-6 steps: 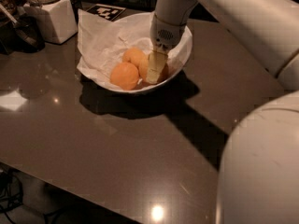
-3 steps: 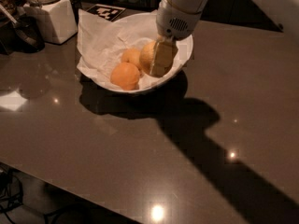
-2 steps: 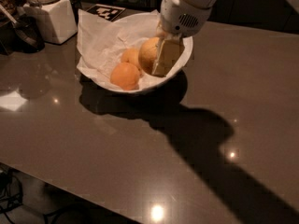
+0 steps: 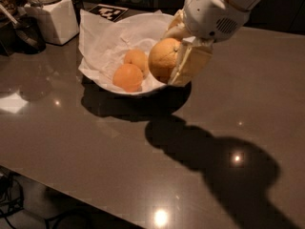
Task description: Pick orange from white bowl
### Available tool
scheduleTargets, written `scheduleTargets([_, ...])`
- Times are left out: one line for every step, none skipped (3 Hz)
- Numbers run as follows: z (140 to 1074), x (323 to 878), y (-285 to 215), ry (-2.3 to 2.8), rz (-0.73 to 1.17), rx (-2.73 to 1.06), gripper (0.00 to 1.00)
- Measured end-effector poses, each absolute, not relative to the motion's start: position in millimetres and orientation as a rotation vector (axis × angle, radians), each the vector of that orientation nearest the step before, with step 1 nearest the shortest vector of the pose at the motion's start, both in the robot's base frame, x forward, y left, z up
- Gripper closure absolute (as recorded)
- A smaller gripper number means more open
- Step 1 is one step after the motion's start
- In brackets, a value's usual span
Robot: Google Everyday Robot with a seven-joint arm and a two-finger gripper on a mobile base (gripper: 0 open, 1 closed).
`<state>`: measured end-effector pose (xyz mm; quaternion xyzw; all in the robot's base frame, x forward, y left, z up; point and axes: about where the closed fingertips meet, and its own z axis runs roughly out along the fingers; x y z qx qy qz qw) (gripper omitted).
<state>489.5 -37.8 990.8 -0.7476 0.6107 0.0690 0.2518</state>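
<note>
My gripper point(image 4: 177, 56) is shut on the orange point(image 4: 163, 59), the largest, pale yellow-orange one, and holds it lifted above the right side of the white bowl point(image 4: 97, 78). One cream finger point(image 4: 190, 65) shows on the orange's right; the other is mostly hidden behind it. The bowl is lined with crumpled white paper point(image 4: 107, 35). Two smaller oranges stay in the bowl: a deeper-orange one point(image 4: 127, 77) at the front and the smallest one point(image 4: 136, 59) behind it.
A white square-based jar point(image 4: 50, 15) stands at the back left, with a dark object point(image 4: 26, 32) beside it. A black-and-white marker card point(image 4: 108, 12) lies behind the bowl. The dark brown table point(image 4: 143, 166) has its front edge at the lower left.
The gripper closed on the largest orange and lifted it up out of the bowl, toward the camera. The two smaller oranges stayed in place.
</note>
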Motion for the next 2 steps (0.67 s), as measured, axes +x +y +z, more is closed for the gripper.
scheduleTargets([995.0, 467.9, -50.3, 1.597, 0.209, -2.026, 1.0])
scheduleTargets([995.7, 466.3, -50.9, 1.588, 0.213, -2.027, 1.0])
